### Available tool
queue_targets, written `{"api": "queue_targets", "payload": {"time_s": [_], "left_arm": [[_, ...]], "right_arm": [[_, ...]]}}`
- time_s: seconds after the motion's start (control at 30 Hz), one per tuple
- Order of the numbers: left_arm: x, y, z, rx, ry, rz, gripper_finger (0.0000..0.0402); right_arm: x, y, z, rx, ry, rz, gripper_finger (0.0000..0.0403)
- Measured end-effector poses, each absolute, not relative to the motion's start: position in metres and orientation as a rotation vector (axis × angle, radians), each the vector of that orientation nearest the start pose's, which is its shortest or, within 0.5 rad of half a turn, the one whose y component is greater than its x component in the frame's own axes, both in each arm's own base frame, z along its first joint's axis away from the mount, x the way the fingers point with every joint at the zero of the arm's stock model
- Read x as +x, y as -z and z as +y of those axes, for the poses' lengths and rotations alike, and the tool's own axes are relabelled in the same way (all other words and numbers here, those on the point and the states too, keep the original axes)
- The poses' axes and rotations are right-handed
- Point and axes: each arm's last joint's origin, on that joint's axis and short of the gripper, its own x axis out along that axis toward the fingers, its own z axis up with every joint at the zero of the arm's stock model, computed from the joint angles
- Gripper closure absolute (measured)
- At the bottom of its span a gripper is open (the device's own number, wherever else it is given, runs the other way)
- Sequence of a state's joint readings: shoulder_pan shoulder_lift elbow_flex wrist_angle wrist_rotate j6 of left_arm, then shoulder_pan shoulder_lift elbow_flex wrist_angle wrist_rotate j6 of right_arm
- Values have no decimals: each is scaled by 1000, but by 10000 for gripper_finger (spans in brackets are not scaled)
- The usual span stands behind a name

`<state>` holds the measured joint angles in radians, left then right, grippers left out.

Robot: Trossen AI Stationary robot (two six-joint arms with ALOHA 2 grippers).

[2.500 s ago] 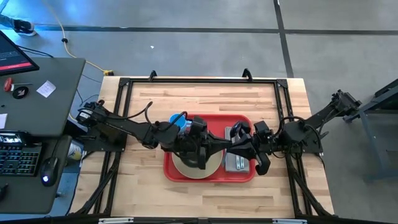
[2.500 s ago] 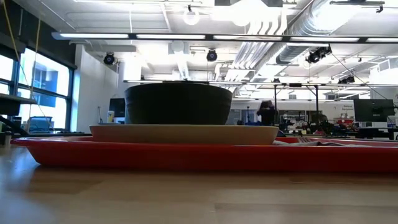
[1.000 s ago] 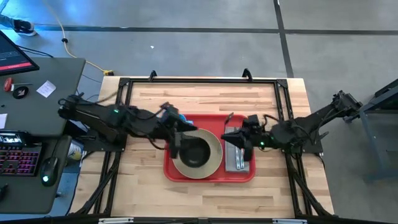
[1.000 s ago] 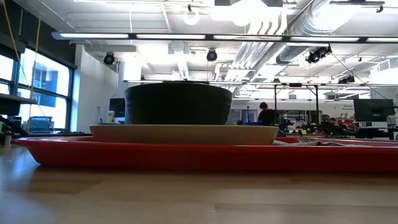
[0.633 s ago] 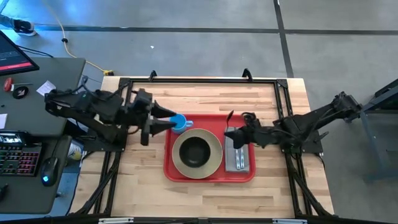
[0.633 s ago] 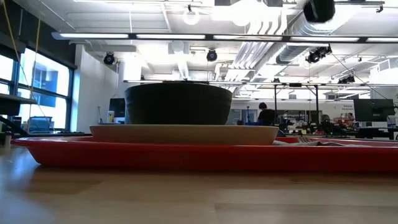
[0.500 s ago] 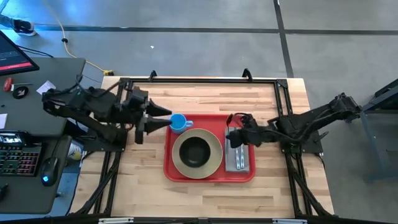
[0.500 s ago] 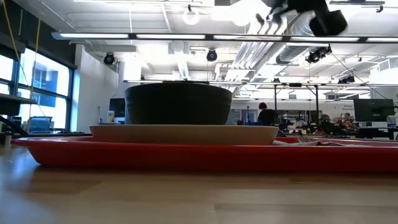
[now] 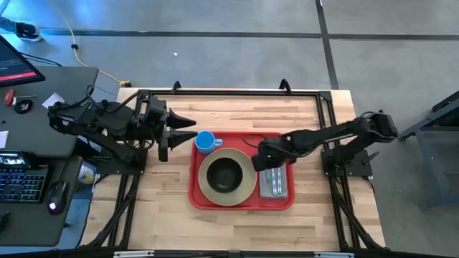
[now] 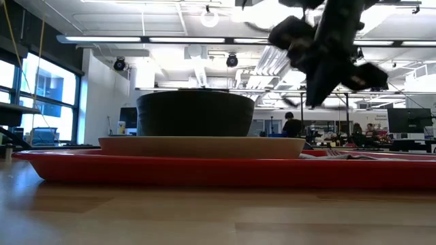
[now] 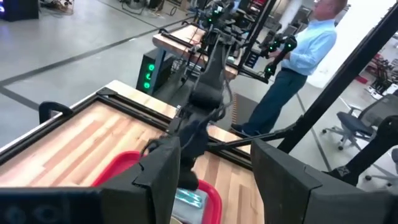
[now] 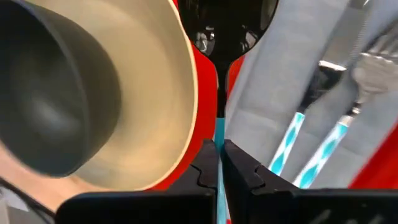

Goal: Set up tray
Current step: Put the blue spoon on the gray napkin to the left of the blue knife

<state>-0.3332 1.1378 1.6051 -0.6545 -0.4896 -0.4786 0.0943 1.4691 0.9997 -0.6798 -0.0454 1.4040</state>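
The red tray [image 9: 195, 199] lies mid-table. On it a beige plate [image 9: 247, 180] carries a dark bowl [image 9: 226, 174]. A blue cup [image 9: 205, 140] stands in the tray's far left corner, and a grey napkin [image 9: 277, 188] with a fork [image 12: 367, 68] and another utensil lies on the tray's right. My right gripper [image 9: 259, 154] hovers between plate and napkin, shut on a dark-headed spoon [image 12: 217, 25]. My left gripper [image 9: 188, 131] stands open left of the tray, near the cup, with nothing between its fingers. My right gripper pinches the spoon's thin teal handle [image 12: 219, 138] between its two fingers, which lie along it. The spoon sticks out ahead of the fingers over the red strip [image 12: 204, 106] between plate and napkin. Whether the spoon rests on the tray, I cannot tell.
A black frame [image 9: 229, 93] runs along the table's far and side edges. Bare wood [image 9: 237, 229] lies in front of the tray. A desk with a keyboard [image 9: 21, 183] stands left of the table. A person [image 11: 298, 62] stands beyond the table.
My left gripper has drawn back from over the plate toward the table's left edge and now stands beside the tray. My right gripper has gone from over the napkin toward the plate and has come down into the low view.
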Motion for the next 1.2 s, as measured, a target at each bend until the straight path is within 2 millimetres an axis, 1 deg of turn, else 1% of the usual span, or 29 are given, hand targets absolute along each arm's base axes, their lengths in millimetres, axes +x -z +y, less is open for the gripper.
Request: {"api": "queue_targets", "payload": {"time_s": [0.17,0.27,0.43,0.5,0.6,0.7,0.83,1.2], "left_arm": [[186,-490,-50,-401,-194,131,174],[186,-490,-50,-401,-194,131,174],[187,-489,-50,-402,-188,135,174],[187,-489,-50,-403,-186,136,174],[187,-489,-50,-404,-186,136,174],[187,-489,-50,-404,-185,136,174],[186,-489,-50,-403,-186,141,174],[187,-489,-51,-427,-187,137,174]], "right_arm": [[291,-193,25,1231,686,1156,402],[293,-186,24,1253,710,1182,402],[291,-182,22,1311,827,1146,402],[287,-176,23,1365,847,1123,402],[281,-163,26,1440,835,1076,402],[279,-155,31,1494,817,1038,402],[277,-153,33,1485,834,1018,402],[274,-152,32,1451,845,1051,403]]}}
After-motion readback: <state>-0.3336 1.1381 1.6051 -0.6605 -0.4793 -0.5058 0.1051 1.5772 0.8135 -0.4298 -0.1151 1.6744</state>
